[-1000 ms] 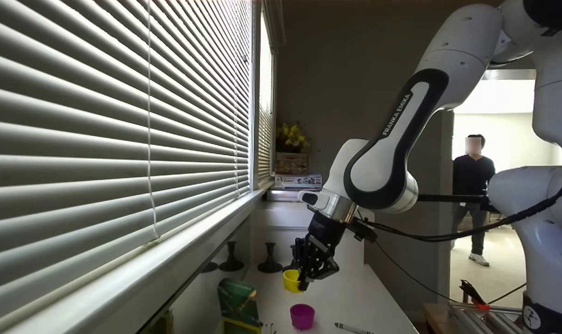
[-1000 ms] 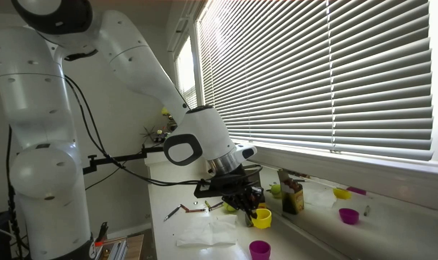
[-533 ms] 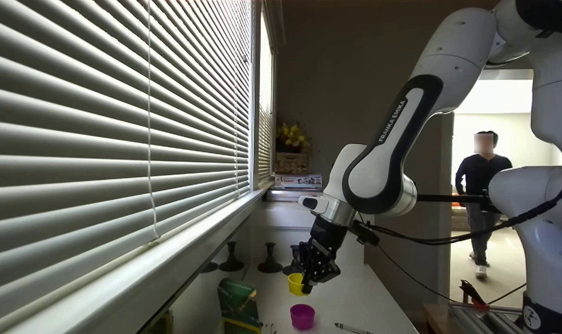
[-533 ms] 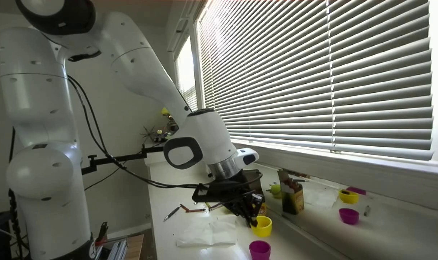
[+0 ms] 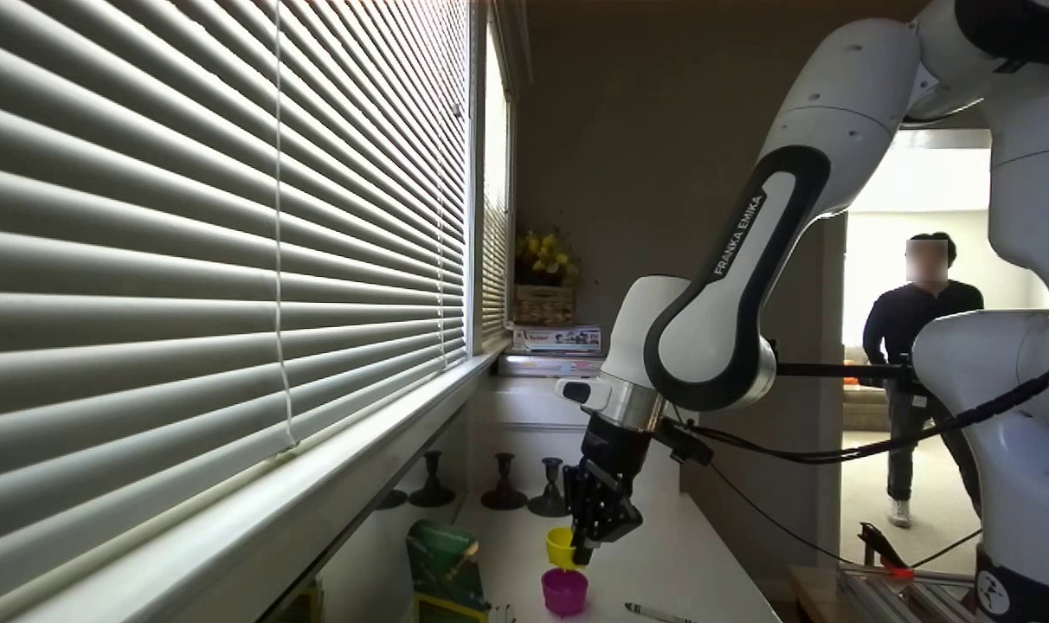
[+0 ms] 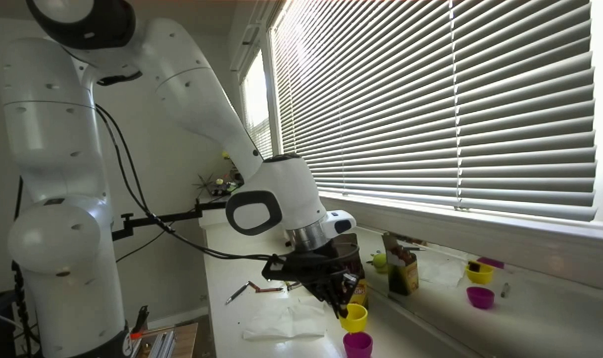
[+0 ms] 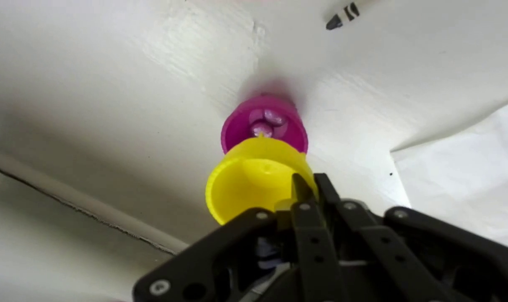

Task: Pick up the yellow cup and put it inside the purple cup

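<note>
My gripper [image 7: 312, 179] is shut on the near-side wall of the yellow cup [image 7: 245, 186]; one finger is inside the cup and one outside. The yellow cup is held in the air, mouth up and somewhat tilted. The purple cup [image 7: 236, 126] stands upright on the white counter, with rounded pinkish shapes inside; the yellow cup hides part of it in the wrist view. In both exterior views the yellow cup [image 5: 561, 547] [image 6: 354, 318] is just above the purple cup [image 5: 565, 594] [image 6: 357, 345]. I cannot tell whether they touch.
A green-and-yellow box [image 5: 444, 562] stands along the window side. A crayon [image 5: 654, 613] lies near the purple cup. White paper [image 6: 286, 322] and pens [image 6: 238, 293] lie on the counter. Dark candlesticks [image 5: 503, 484] stand farther back. A reflective panel [image 6: 446, 318] mirrors the cups.
My gripper has carried the yellow cup lower and across until it is over the purple cup. The purple cup has not moved. A person in the doorway has shifted.
</note>
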Motion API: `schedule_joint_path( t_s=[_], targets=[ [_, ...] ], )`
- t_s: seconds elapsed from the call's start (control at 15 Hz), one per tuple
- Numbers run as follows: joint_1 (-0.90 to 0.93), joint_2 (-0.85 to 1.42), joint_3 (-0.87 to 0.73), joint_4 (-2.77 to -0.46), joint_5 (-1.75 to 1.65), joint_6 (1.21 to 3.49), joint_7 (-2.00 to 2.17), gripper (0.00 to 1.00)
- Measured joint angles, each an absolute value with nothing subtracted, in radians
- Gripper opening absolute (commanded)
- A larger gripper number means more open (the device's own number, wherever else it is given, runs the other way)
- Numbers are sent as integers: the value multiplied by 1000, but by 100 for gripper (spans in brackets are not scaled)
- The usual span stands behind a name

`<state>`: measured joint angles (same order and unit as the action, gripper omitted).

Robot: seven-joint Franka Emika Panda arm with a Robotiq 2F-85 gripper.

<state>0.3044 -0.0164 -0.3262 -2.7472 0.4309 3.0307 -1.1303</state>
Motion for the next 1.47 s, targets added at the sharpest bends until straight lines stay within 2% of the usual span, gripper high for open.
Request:
schedule_joint_path(
  t_s=[1.47],
  targets=[
    [277,0,-342,-2747,186,3028,-918,2]
  ],
)
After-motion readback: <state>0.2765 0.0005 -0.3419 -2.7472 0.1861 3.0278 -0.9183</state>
